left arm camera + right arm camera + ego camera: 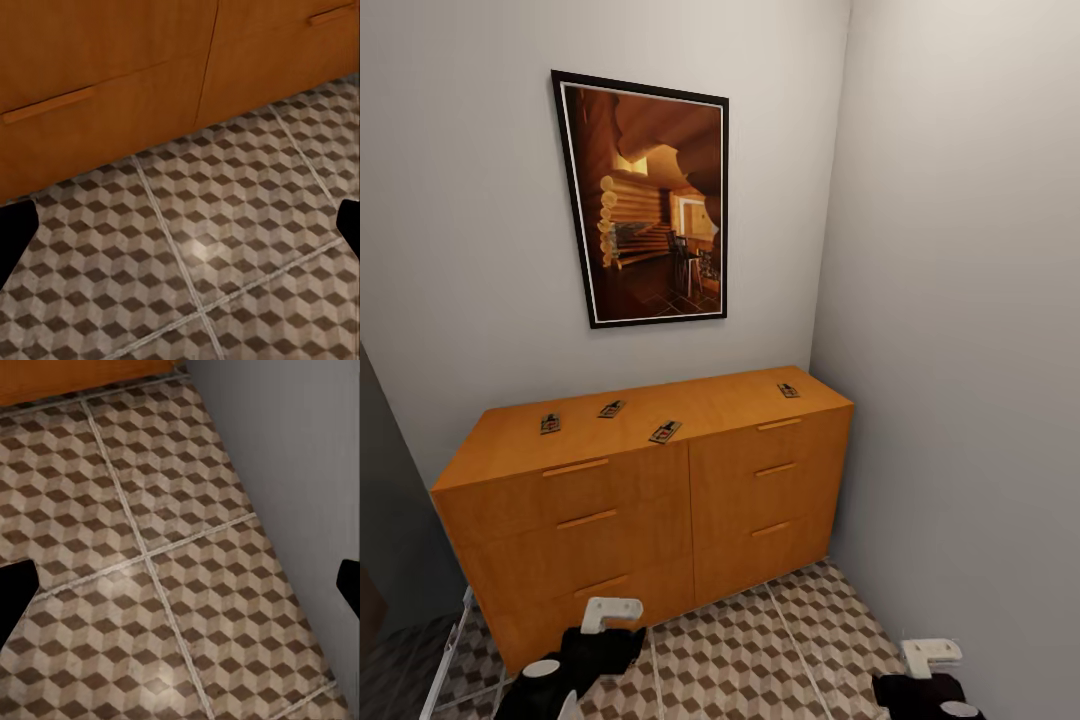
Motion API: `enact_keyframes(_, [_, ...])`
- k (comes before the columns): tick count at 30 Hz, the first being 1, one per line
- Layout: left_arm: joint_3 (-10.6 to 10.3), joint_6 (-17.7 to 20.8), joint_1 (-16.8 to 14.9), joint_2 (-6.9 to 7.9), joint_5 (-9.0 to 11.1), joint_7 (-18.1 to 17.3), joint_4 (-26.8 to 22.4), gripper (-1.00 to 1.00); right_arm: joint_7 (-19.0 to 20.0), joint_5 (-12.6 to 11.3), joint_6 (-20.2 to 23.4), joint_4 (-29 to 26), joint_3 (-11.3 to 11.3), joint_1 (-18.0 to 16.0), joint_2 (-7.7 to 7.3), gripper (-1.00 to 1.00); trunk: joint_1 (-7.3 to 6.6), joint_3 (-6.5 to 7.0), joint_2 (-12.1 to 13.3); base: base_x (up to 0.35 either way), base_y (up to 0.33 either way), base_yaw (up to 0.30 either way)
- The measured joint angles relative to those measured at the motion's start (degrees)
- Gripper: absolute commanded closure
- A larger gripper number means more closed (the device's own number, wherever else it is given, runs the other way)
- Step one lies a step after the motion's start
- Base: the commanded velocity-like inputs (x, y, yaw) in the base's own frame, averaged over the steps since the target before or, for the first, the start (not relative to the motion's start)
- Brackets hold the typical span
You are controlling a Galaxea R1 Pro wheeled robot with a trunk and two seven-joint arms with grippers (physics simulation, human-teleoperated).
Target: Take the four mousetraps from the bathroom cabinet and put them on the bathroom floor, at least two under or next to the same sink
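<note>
The orange-brown cabinet [660, 500] stands against the far wall, drawers closed. Several mousetraps lie on its flat top: one at the left [550, 423], one beside it [611, 408], one near the front edge at the middle [665, 432], one at the right [788, 390]. My left gripper [182, 225] hangs open over the cube-patterned bathroom floor [225, 247], just in front of the cabinet's lower drawers [90, 82]. My right gripper [180, 589] is open above the floor [150, 510] by the grey right wall. Both hold nothing. The bathroom sink is out of view.
A framed picture [645, 200] hangs above the cabinet. A grey wall [960, 350] closes the right side, close to my right arm [925, 685]. A dark panel [390, 520] stands at the left. My left arm [595, 645] is low in front of the cabinet.
</note>
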Motion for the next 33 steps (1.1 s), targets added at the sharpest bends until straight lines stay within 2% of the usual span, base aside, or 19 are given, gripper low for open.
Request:
enact_keyframes(6, [-2.82, 3.09, -5.11, -1.49, -0.08, 0.11, -1.85, -1.00, -2.38, 0.02, 2.45, -5.42, -0.46, -1.24, -0.09, -1.00, 0.00, 0.00, 0.00, 0.000, 0.000, 0.000])
enact_keyframes(8, [-3.16, 3.34, -6.13, -1.72, -0.08, 0.10, -1.97, -1.00, -2.85, 0.02, 2.72, -5.80, -0.49, -1.68, -0.10, -1.00, 0.00, 0.00, 0.00, 0.000, 0.000, 0.000])
enact_keyframes(16, [-4.54, 5.31, -15.85, -4.14, -0.05, 0.03, -2.35, -1.00, -5.89, -0.25, 5.34, -6.71, -0.60, -7.04, -0.06, -1.00, 0.00, 0.01, 0.00, 0.000, 0.000, 0.000])
enact_keyframes(17, [-4.54, 5.33, -15.91, -4.15, -0.07, 0.03, -2.35, -1.00, -5.89, -0.26, 5.35, -6.71, -0.60, -7.06, -0.06, -1.00, 0.00, 0.00, 0.00, 0.000, 0.000, 0.000])
enact_keyframes(22, [-5.94, 7.60, -21.67, -5.72, -0.04, 0.13, -2.41, -1.00, -6.54, -0.30, 6.69, -6.78, -0.62, -10.43, -0.04, -1.00, 0.00, 0.01, 0.00, 0.000, 0.000, 0.000])
enact_keyframes(24, [-7.15, 8.18, -24.10, -6.03, -0.03, 0.16, -2.42, -1.00, -6.69, -0.31, 7.25, -6.75, -0.62, -11.78, -0.01, -1.00, 0.00, 0.01, 0.00, 0.000, 0.000, 0.000])
enact_keyframes(25, [-7.16, 8.19, -24.16, -6.04, -0.08, 0.16, -2.42, -1.00, -6.69, -0.32, 7.26, -6.75, -0.62, -11.80, -0.01, -1.00, 0.00, 0.00, 0.00, 0.000, 0.000, 0.000])
enact_keyframes(29, [-9.48, 8.84, -29.50, -6.47, -0.01, 0.13, -2.38, -1.00, -6.95, -0.37, 8.53, -6.49, -0.62, -14.09, 0.04, -1.00, 0.00, 0.01, 0.00, 0.000, 0.000, 0.000])
enact_keyframes(31, [-10.16, 9.09, -32.51, -6.66, 0.09, 0.11, -2.37, -1.00, -7.16, -0.38, 9.14, -6.19, -0.62, -15.02, 0.05, -1.00, 0.00, 0.01, 0.00, 0.000, 0.000, 0.000])
enact_keyframes(32, [-10.17, 9.09, -32.58, -6.66, 0.08, 0.11, -2.37, -1.00, -7.16, -0.39, 9.15, -6.18, -0.62, -15.04, 0.05, -1.00, 0.00, 0.00, 0.00, 0.000, 0.000, 0.000])
enact_keyframes(33, [-10.40, 9.27, -34.05, -6.75, 0.15, 0.10, -2.37, -1.00, -7.31, -0.39, 9.38, -6.03, -0.62, -15.44, 0.06, -1.00, 0.00, 0.01, 0.00, 0.000, 0.000, 0.000])
